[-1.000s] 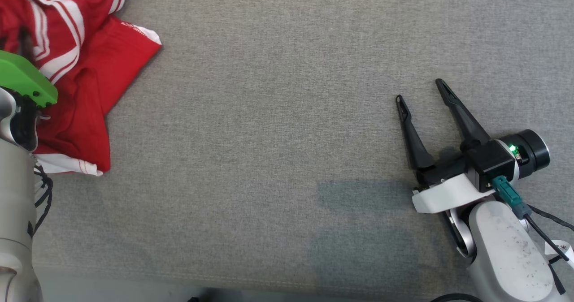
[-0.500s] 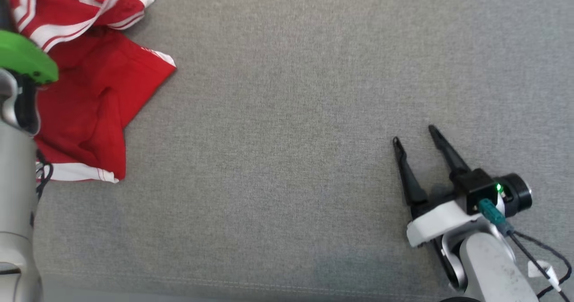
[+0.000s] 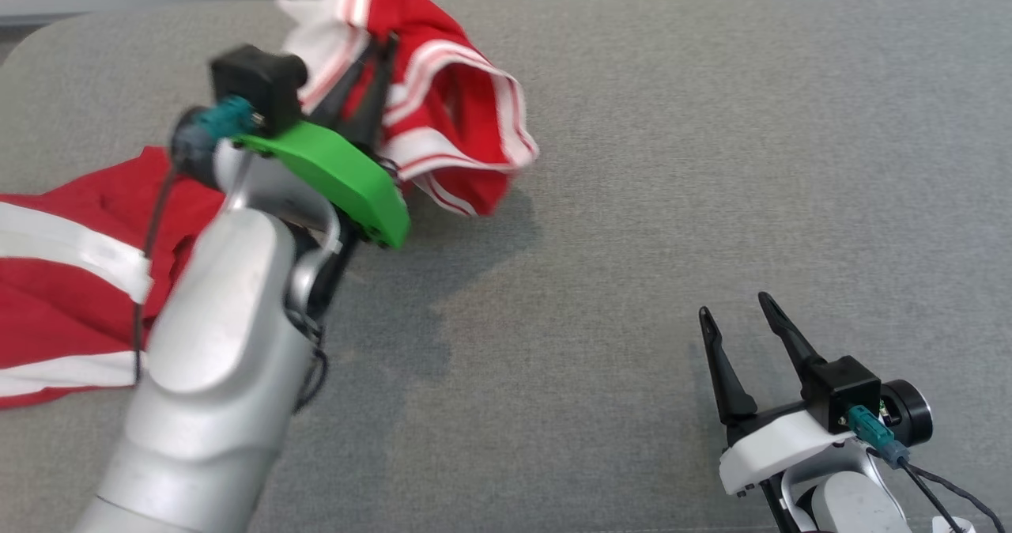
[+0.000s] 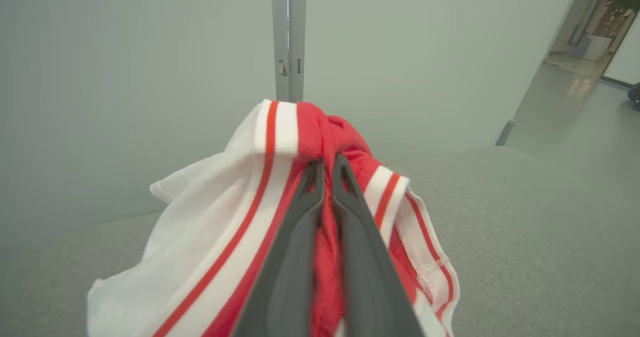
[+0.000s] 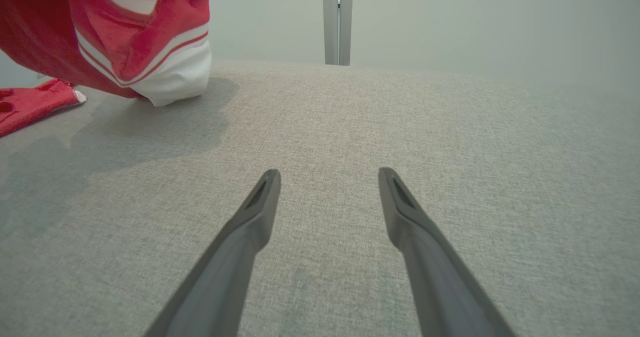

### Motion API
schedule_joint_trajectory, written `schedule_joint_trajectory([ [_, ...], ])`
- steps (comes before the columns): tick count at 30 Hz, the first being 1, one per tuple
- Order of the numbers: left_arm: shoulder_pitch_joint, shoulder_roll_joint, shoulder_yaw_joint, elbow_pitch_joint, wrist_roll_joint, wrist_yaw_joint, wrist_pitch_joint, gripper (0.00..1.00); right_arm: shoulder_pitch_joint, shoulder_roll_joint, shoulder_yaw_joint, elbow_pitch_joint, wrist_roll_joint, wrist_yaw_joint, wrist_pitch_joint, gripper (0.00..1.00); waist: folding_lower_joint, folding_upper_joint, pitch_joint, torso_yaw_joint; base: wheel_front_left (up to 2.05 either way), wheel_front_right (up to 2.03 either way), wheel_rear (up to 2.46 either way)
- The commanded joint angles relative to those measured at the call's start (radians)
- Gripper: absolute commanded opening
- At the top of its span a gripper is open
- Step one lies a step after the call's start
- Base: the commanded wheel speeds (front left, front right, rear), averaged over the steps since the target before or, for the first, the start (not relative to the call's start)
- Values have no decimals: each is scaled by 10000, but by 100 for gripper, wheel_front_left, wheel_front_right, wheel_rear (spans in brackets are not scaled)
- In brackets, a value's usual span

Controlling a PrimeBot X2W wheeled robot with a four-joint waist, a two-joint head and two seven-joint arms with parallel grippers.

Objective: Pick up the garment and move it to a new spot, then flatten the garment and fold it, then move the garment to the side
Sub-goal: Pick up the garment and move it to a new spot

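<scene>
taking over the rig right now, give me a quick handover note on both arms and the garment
Left gripper: shut on the garment, holding a bunched striped part above the grey surface; another garment lies on it at the robot's left.
Right gripper: open, empty, over bare surface.
Done: garment gripped and lifted.
Left: set it at a new spot, flatten, fold, move aside.

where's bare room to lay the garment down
Bare: the wide middle of the grey surface, between the garment and the right hand, plus the far right. Crowded: the left, under the left hand and another garment.
</scene>
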Motion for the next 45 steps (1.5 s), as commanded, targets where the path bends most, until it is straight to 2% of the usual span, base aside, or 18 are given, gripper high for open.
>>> schedule_joint_trajectory([
  [1, 485, -208, -233, -515, -79, 75, 215, 0, 131, -4, -52, -45, 51, -17, -5, 100, 0, -1, -657, -936, 0, 0, 0],
  [6, 1891, -808, -1284, -2187, -135, 391, 998, 0, 137, 3, -101, -139, 374, -17, -5, 100, 0, -1, -547, -1586, 0, 0, 0],
  [10, 2693, -1083, -2146, -2626, -103, 694, 1324, 0, 190, 3, -133, -183, 519, -17, -5, 100, 0, -1, -413, -2017, 0, 0, 0],
  [12, 3076, -1168, -2547, -2327, -162, 910, 1372, 0, 154, 3, -99, -200, 559, -17, -5, 100, 0, -1, -298, -2277, 0, 0, 0],
  [16, 3224, -1099, -2756, -1454, 129, 1054, 1016, 0, 104, 4, -146, -207, 589, -17, -5, 100, 0, -1, -254, -2415, 0, 0, 0],
  [20, 3308, -1085, -2752, -728, 104, 1011, 694, 0, 165, 3, -233, -191, 542, -17, -5, 100, 0, -1, -314, -2357, 0, 0, 0],
  [21, 3315, -1106, -2737, -550, 4, 885, 549, 0, 194, 8, -233, -197, 491, -17, -5, 100, 0, -1, -348, -2301, 0, 0, 0],
  [22, 3414, -1145, -2659, -376, -284, 799, 467, 64, 211, 8, -220, -201, 442, -17, -5, 100, 0, -1, -400, -2237, 0, 0, 0],
  [23, 3415, -1157, -2643, -246, -306, 739, 388, 100, 233, 6, -210, -218, 392, -17, -5, 100, 0, -1, -461, -2164, 0, 0, 0],
  [25, 3373, -1184, -2490, -232, -503, 741, 61, 100, 266, -1, -223, -290, 330, -17, -5, 100, 0, -1, -592, -2002, 0, 0, 0],
  [29, 3604, -1008, -2196, -787, -449, 1015, -627, 100, 284, 1, -272, -525, 41, -17, -5, 100, 0, -1, -913, -1646, 0, 0, 0],
  [32, 4032, -535, -1892, -1613, -370, 1372, -960, 100, 309, -5, -311, -789, -226, -17, -5, 100, 0, -1, -1214, -1393, 0, 0, 0],
  [38, 5378, 841, -1267, -3231, -217, 2181, -1051, 100, 407, -417, -387, -1256, -384, -17, -5, 100, 0, -1, -1763, -876, 0, 0, 0],
  [41, 6089, 1473, -912, -3624, -162, 2553, -1176, 100, 543, -616, -579, -1373, -355, -17, -5, 100, 0, -1, -1909, -599, 0, 0, 0],
  [45, 7019, 1925, -435, -3644, -324, 2881, -1697, 100, 807, -804, -831, -1297, -407, -17, -5, 100, 0, -1, -2052, -302, 0, 0, 0],
])
